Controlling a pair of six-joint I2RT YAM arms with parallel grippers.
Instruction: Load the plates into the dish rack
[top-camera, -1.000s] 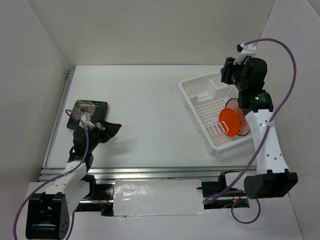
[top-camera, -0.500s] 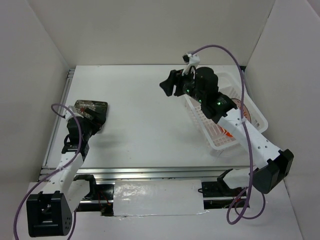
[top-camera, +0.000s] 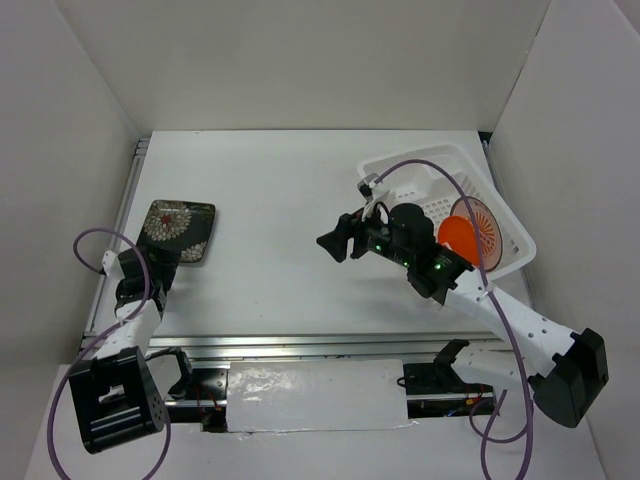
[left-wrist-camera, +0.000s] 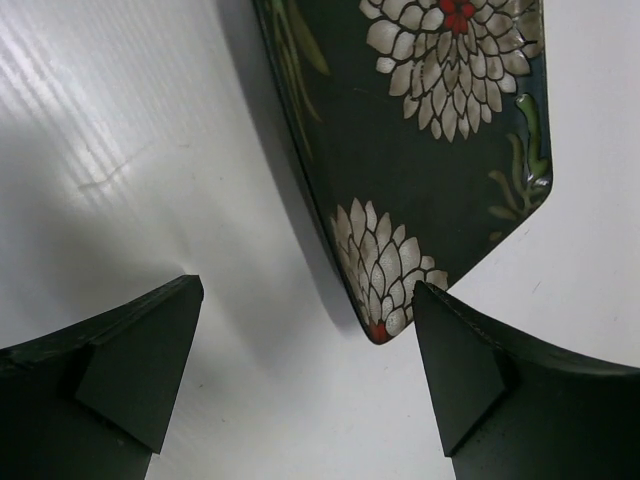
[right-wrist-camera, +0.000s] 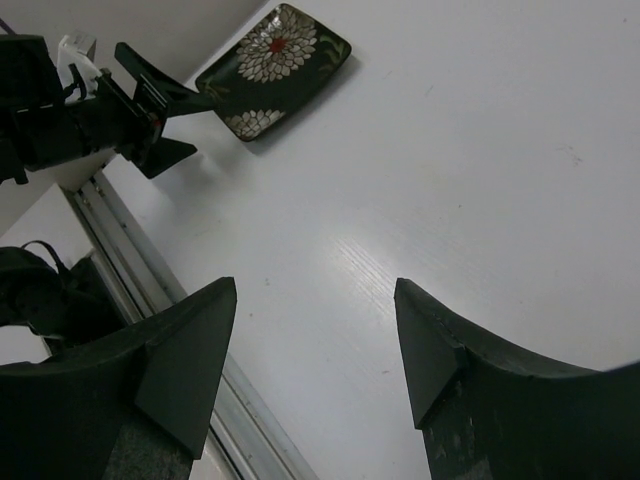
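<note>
We are turning to the square plate (top-camera: 180, 228), nine o'clock.
Right tool (top-camera: 328, 243), released like left tool (left-wrist-camera: 305, 300), is leaving the dish rack (top-camera: 505, 205).

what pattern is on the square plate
White petalled flowers with red centres on the dark square plate, clearest in the left wrist view.

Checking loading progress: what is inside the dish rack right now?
Two plates are propped on edge in the dish rack: the plain orange plate and, beside it, the sunburst plate. The right arm covers the rack's near part, so anything there is unseen.
</note>
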